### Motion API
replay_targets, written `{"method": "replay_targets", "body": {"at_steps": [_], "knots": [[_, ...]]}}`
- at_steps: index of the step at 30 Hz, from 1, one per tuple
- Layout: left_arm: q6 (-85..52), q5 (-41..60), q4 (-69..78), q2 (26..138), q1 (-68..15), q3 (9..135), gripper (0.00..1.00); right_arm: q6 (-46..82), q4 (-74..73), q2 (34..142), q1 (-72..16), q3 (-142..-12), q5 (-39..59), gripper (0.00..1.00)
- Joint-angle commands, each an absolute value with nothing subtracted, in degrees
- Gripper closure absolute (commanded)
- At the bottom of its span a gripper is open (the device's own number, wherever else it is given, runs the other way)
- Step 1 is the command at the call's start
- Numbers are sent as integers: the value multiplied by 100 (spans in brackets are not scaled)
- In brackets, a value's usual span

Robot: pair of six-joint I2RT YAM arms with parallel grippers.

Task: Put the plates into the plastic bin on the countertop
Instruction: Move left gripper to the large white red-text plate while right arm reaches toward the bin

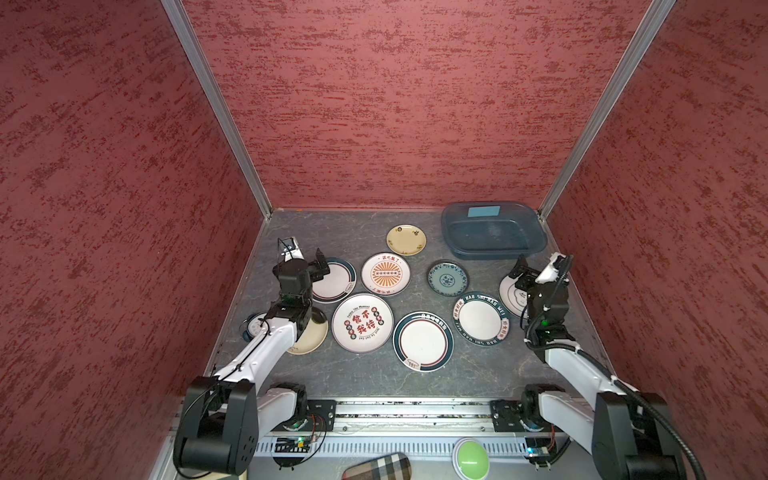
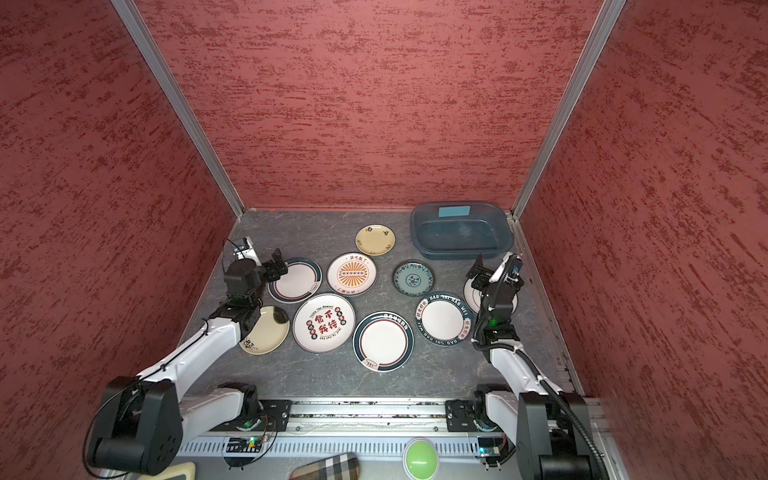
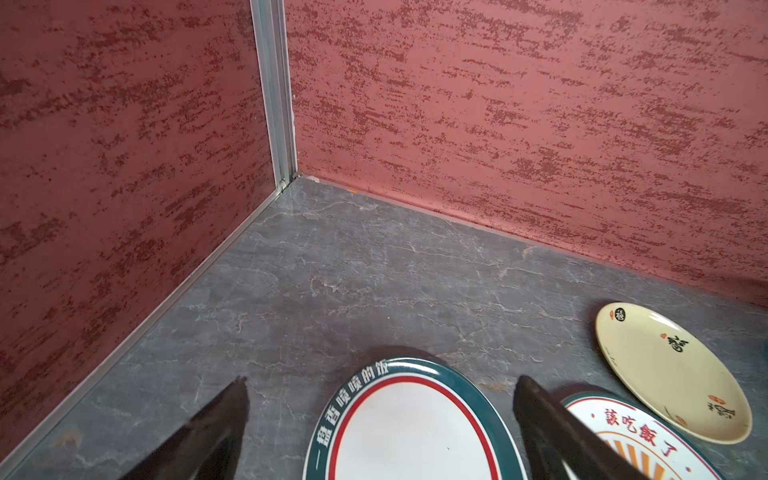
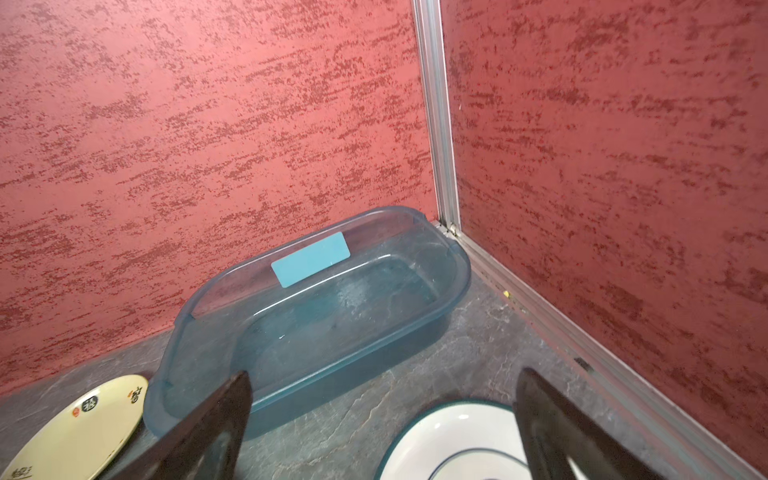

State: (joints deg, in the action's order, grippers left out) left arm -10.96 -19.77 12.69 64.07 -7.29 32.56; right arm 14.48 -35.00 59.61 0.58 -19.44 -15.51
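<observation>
sitting empty, the translucent blue-grey plastic bin [image 1: 494,232] bears a light blue label [image 1: 483,211].

Plastic bin [image 1: 492,252]: translucent blue-grey, light blue label on its far wall, upright and empty in the far right corner of the dark grey veined tabletop [image 1: 332,232]. Lying flat, face up, outside the bin: small cream-yellow plate [image 1: 406,240] just left of it, sunburst plate [image 1: 385,274], teal patterned plate [image 1: 447,278], red-character plate [image 1: 362,323], left teal-rimmed plate [image 1: 336,280], front teal-rimmed plate [image 1: 423,340], lettered teal-rimmed plate [image 1: 481,319]. Larger cream plate [image 2: 270,332] and right-edge white plate [image 1: 510,293] are partly hidden.
</observation>
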Motion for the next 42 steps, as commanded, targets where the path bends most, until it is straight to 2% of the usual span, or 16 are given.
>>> {"method": "replay_targets", "body": {"at_steps": [1,4,8,14,17,27,36,42], "knots": [[-1827,-2516,-749,6201,-1094,3581,1,2066,-2113,5714,32,-2251,-930,1],[-2369,-2754,-1809,6044,-1520,3763,1,2505,-1107,5504,28,-2495,-934,1],[-3151,-2488,-2844,5827,-1828,3732,1,2628,-173,5315,33,-2842,-857,1],[-3653,-1850,-3723,5273,-1887,3590,1,2910,-48,4782,28,-2791,-489,1],[-3796,-1556,-4003,4939,-1887,3547,1,2806,-227,4626,34,-2729,44,1],[-4599,-159,-4103,4266,-1889,3119,1,2452,1565,5378,29,-3580,926,1],[-5212,346,-4300,3331,-1885,2438,1,2928,1229,5867,31,-3504,1670,1],[-5501,813,-3528,2738,-1887,1733,1,2751,1243,5871,35,-3449,1525,1]]}}
